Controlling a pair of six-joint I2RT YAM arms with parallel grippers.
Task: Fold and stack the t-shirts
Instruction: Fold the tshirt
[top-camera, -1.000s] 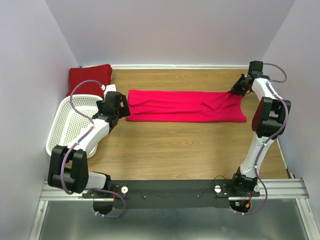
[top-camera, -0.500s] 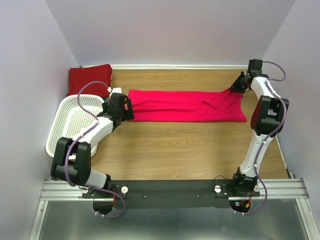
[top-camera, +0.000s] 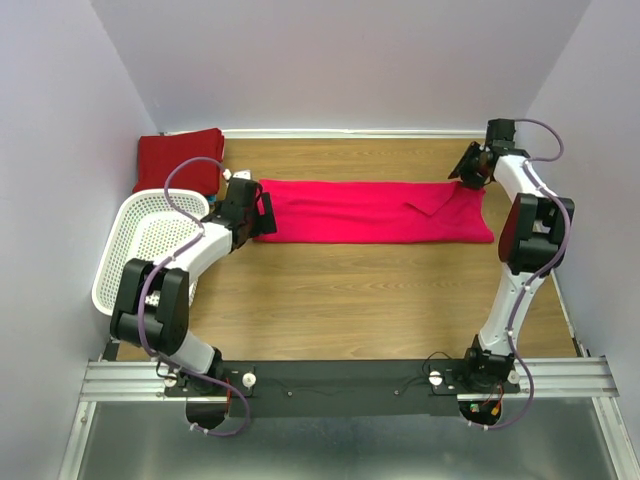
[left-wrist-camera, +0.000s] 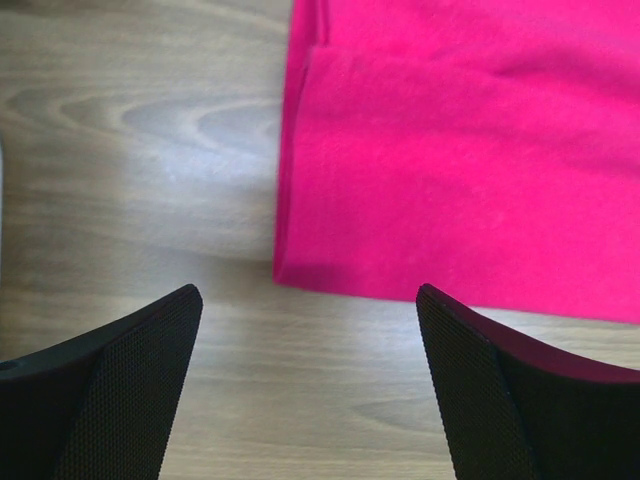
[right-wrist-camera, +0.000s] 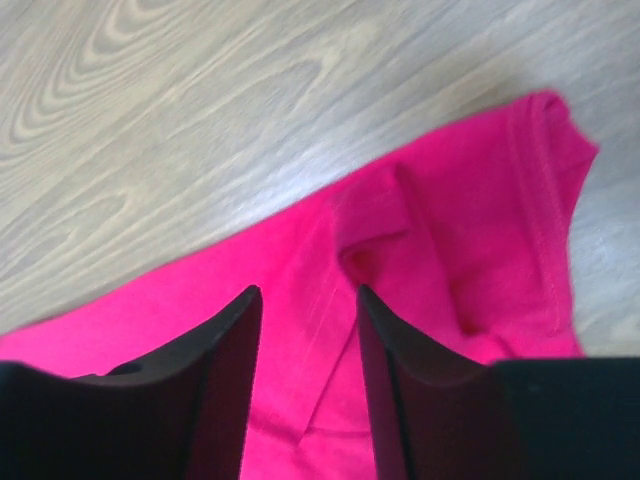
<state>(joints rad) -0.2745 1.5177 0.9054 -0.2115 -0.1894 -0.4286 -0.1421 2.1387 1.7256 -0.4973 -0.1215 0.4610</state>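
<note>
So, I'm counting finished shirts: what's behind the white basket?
A darker red t-shirt, folded, lies in the far-left corner behind the basket. Its near edge is covered by the basket's rim.

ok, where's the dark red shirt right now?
Top view: the dark red shirt lies folded in the far-left corner of the table, just behind the white basket and left of the pink shirt.

The long crimson-pink fabric t-shirt (top-camera: 375, 212) is lying across the wooden surface (top-camera: 350, 300) toward 12 o'clock. The folded dark red fabric t-shirt (top-camera: 180, 160) is sitting at 10 o'clock, just behind the white perforated plastic basket (top-camera: 118, 250) at 9 o'clock.
</note>
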